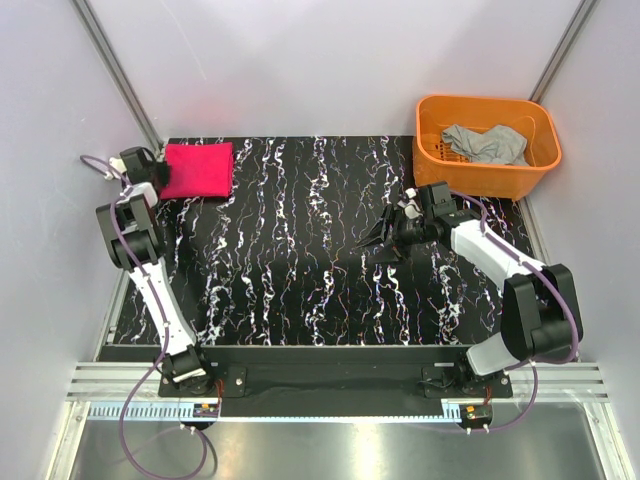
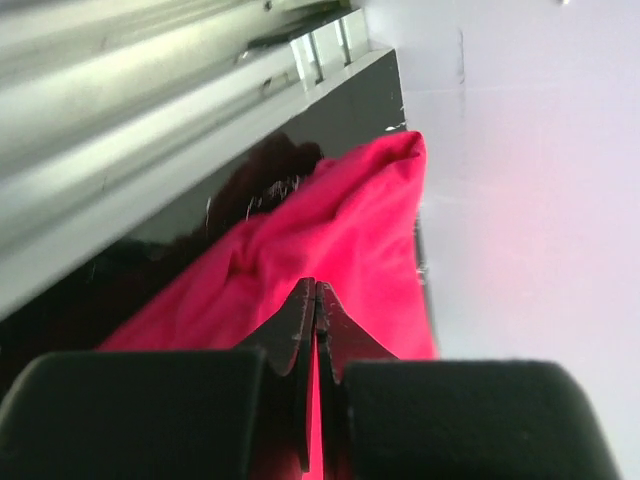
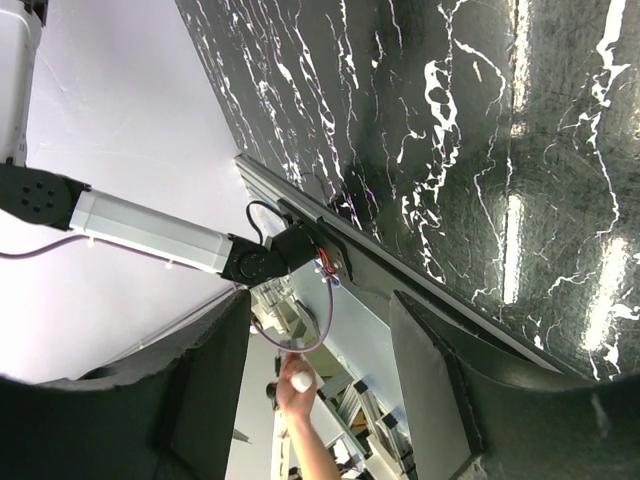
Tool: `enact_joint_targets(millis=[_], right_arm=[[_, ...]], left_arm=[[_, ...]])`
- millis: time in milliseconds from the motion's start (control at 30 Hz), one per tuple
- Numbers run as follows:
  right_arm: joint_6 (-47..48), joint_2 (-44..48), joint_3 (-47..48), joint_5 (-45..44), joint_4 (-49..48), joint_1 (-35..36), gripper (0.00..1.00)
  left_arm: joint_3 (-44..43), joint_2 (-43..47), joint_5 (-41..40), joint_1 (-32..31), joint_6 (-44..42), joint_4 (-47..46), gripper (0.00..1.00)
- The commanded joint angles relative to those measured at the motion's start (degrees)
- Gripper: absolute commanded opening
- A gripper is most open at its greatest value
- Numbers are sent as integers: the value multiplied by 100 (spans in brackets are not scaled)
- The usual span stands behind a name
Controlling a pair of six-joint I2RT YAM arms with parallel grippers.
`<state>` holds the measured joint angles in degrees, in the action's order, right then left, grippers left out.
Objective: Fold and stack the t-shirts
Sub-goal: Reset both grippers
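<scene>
The magenta-red t-shirt (image 1: 198, 169) lies folded in the table's far left corner, against the back wall. My left gripper (image 1: 157, 177) is at its left edge, jaws shut. In the left wrist view the fingertips (image 2: 316, 290) meet just over the red fabric (image 2: 340, 230), with no cloth clearly pinched between them. The light grey t-shirt (image 1: 486, 144) lies crumpled inside the orange basket (image 1: 487, 176) at the far right. My right gripper (image 1: 378, 234) hovers open over the table right of centre, holding nothing. In the right wrist view its fingers (image 3: 320, 305) stand wide apart.
The black marbled table top (image 1: 300, 250) spans between the two arms. Grey walls close in the back and both sides. A metal rail (image 2: 120, 90) runs along the table's left edge beside the red shirt.
</scene>
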<state>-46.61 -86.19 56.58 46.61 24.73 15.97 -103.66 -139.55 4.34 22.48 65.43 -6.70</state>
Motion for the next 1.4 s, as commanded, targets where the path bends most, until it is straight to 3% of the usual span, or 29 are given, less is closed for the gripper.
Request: enact_joint_targets(millis=[0,200,333,467,533,733,867,1000,1133,1167,1300,1367], right_arm=[[-76,313,20,129,-30,-23,65],[55,603,-68,120,-30,-23,65],[161,692,-191,76,-38,-15,65],[284,797,-305,15,-47,-15,65],[319,893,-427,-47,-108,-23,65],[188,1288,-1225,-267,-642,-23,67],[-539,1631,-2088,-196,-1653,-23,69],[-1253,2000,-3019,-38,-3129,-23,73],[-1780,2299,-4177,-213,-4683,-32,80],[-2060,2352,-4390,-240,-4984,-23,99],[-2423,2852,-5191,-512,-5760,-32,100],[-2440,3099,-5446,-556,-5690,-23,100]], left_arm=[[556,505,-988,829,2174,161,4],[1337,1674,-278,688,2089,-673,14],[2689,2903,494,477,2158,-1631,20],[3746,4010,1077,83,1582,-1756,23],[4220,4530,1401,-129,1150,-1294,24],[5968,6534,1790,-1419,-204,-520,29],[6637,7422,1571,-3252,-1109,221,34],[7437,8232,1394,-4435,-1418,292,46],[8421,8680,1823,-4998,-1086,74,53],[8710,8977,1886,-5138,-685,-180,54],[10580,10313,1773,-5412,688,-1814,59],[10953,11206,1667,-5456,1093,-2160,65]])
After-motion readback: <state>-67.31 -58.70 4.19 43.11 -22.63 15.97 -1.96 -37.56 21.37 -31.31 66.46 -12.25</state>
